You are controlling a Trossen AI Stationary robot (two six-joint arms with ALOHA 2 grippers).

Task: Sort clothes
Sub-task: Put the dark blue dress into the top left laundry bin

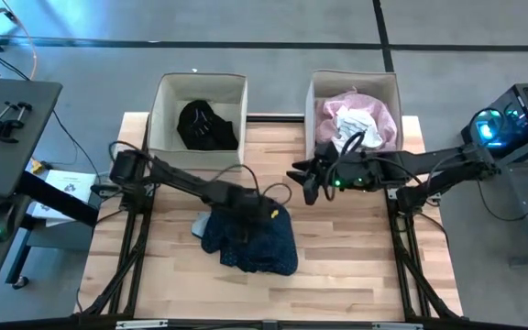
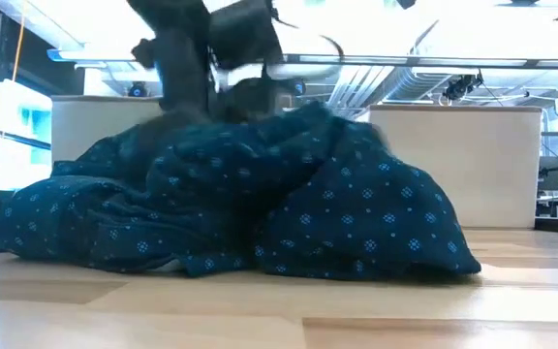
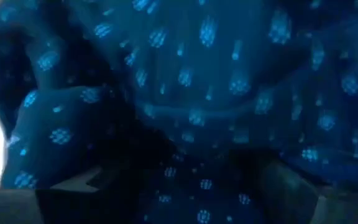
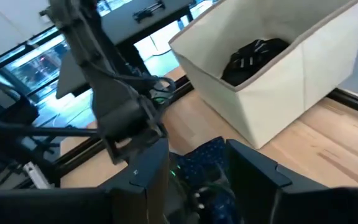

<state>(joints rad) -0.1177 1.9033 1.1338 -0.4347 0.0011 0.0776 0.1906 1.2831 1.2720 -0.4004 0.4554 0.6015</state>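
Observation:
The navy white-dotted dress (image 1: 255, 240) lies in a crumpled heap on the middle of the wooden table; it also shows in the low view (image 2: 260, 204). A pale piece (image 1: 200, 223) shows at its left side. My left gripper (image 1: 244, 213) is down on the top of the heap, and its fingers stand wide apart in the left wrist view. My right gripper (image 1: 306, 181) is open and empty, above the table in front of the right box. The black garment (image 1: 207, 125) lies in the left box. The pink shirt (image 1: 374, 108) and white cloth (image 1: 351, 124) lie in the right box. My left gripper comes at the dress from above, pointing down onto the top of the heap (image 2: 260, 116). Its open fingers (image 3: 73, 186) stand on either side of a bulge of dotted cloth (image 3: 197, 180) that fills the gap. The dress rests on the table.
Two beige fabric boxes stand at the table's far edge, the left one (image 1: 165, 110) and the right one (image 1: 312, 101). Bare wood lies in front of the dress and to its right. A desk with gear stands off the table's left.

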